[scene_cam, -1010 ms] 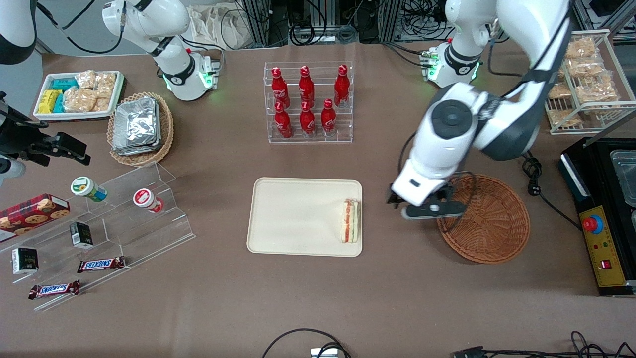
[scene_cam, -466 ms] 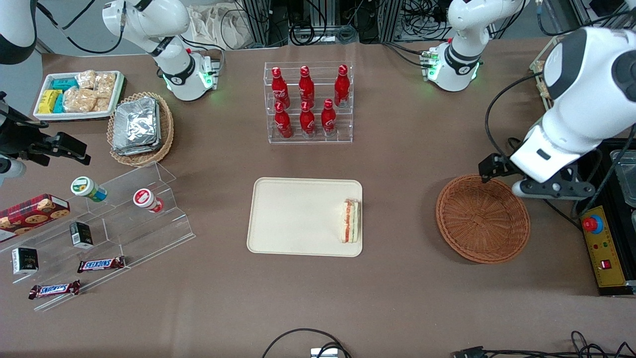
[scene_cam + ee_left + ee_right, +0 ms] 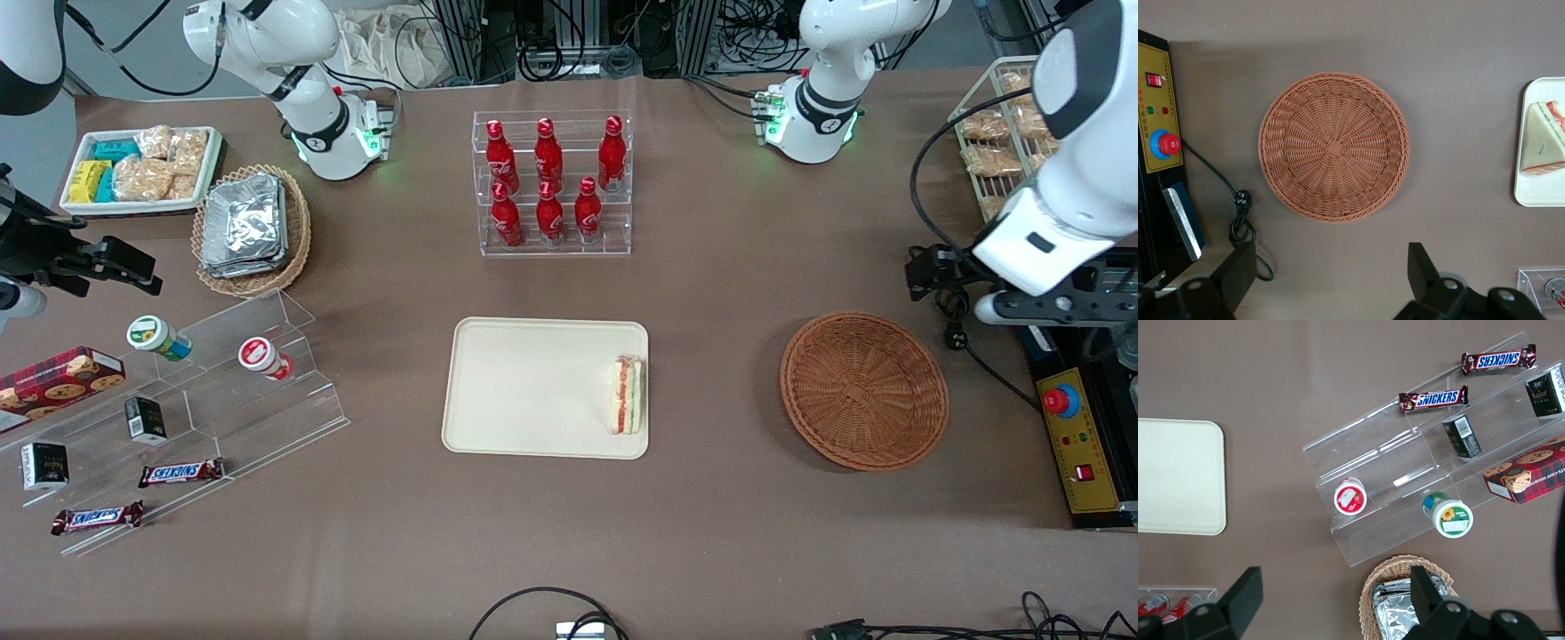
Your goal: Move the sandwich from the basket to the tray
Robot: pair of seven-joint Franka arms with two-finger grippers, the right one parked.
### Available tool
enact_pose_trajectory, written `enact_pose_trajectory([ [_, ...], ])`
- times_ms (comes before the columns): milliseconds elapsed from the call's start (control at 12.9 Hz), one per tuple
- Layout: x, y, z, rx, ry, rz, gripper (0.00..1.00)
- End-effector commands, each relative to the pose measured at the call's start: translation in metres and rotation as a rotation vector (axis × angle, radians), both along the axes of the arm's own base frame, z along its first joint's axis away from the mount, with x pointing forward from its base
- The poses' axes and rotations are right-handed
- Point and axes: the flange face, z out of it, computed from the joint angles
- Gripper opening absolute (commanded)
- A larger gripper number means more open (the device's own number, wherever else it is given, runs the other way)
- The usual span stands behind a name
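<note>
Sandwich [image 3: 628, 395] is lying on tray [image 3: 533, 391]; basket [image 3: 863, 388] is sitting empty; gripper [image 3: 1331, 280] is hovering, fingers wide apart, holding nothing. Task looks complete.

The basket [image 3: 863, 390] is woven wicker, rough and ribbed. The tray [image 3: 533, 388] looks like smooth matt plastic. The gripper [image 3: 1328, 283], raised at the table's working-arm end, has matt black fingers. The tablecloth [image 3: 711, 533] is matt.

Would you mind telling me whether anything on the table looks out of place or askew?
Only slightly: the sandwich sits against the tray rim nearest the basket, not centred. The open gripper hangs above the table, beside the basket.
</note>
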Motion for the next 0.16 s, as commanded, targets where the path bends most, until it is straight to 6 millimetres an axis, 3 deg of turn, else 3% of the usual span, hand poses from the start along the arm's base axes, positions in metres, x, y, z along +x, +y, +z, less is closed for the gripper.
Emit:
enact_pose_trajectory([
  [0,-0.0034,-0.0045,0.0054,-0.015,0.013,-0.015,1.0],
  [78,-0.004,-0.008,0.0045,-0.015,0.016,-0.02,1.0],
])
